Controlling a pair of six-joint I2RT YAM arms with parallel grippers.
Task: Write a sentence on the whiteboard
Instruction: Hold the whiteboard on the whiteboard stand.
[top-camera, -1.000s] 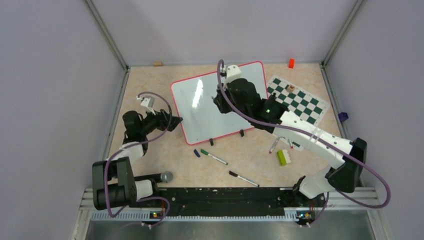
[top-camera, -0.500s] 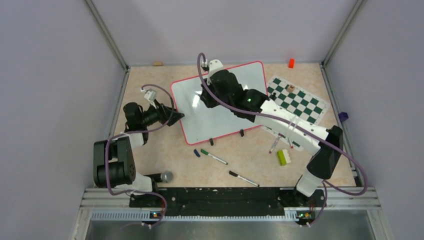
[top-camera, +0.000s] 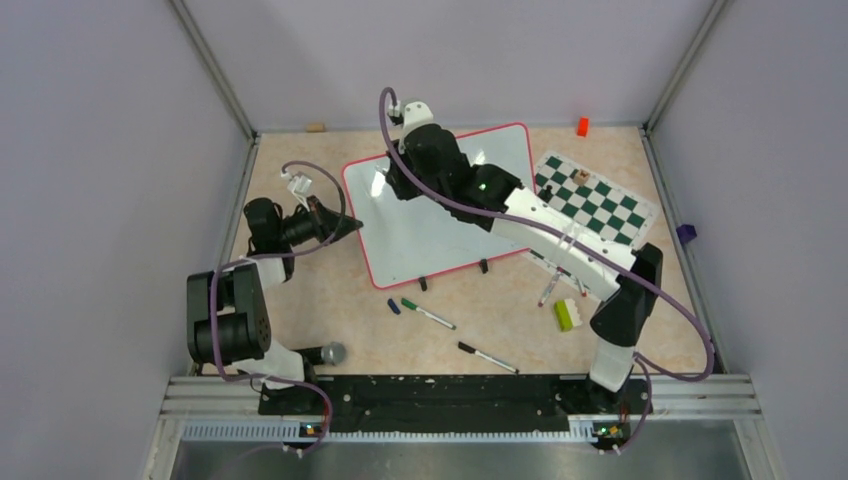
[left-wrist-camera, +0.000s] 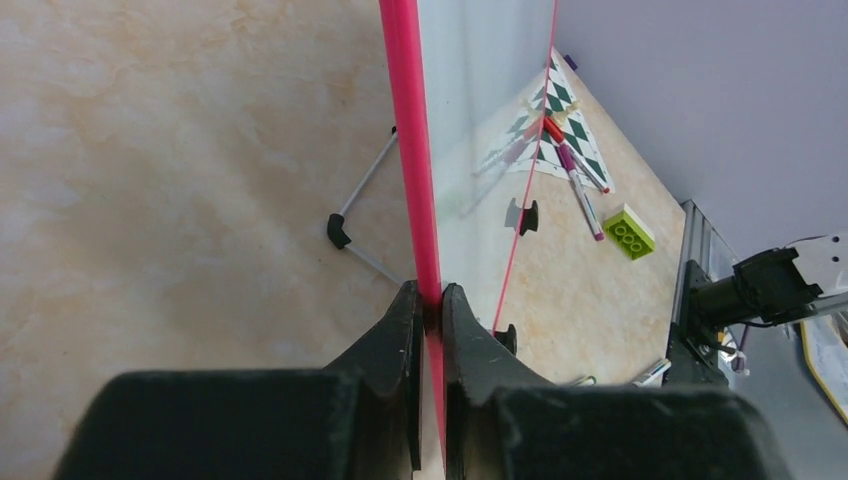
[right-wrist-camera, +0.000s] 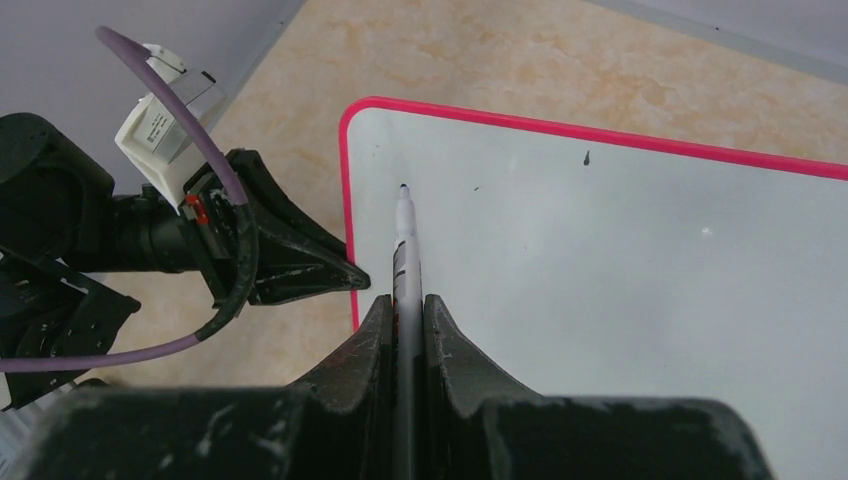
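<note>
The whiteboard (top-camera: 440, 235), glossy white in a thin red frame, stands tilted at mid-table on small black feet. My left gripper (top-camera: 352, 226) is shut on its left edge; in the left wrist view the red frame (left-wrist-camera: 405, 150) runs straight into my left gripper (left-wrist-camera: 431, 300). My right gripper (top-camera: 393, 186) hovers over the board's upper left corner, shut on a white marker (right-wrist-camera: 404, 240). The marker's dark tip is still off the whiteboard (right-wrist-camera: 620, 250) surface near the corner. No sentence shows; the white face carries only two tiny dark specks.
A green-and-white chess mat (top-camera: 595, 205) lies right of the board, with pens (top-camera: 553, 288) and a green brick (top-camera: 565, 315) near it. Two loose markers (top-camera: 428, 313) (top-camera: 487, 357) and a blue cap (top-camera: 394, 307) lie in front. An orange block (top-camera: 582, 126) sits far back.
My left gripper has closed on the board's left edge. My right arm has swung left across the board, carrying the marker from its upper middle to the upper left corner.
</note>
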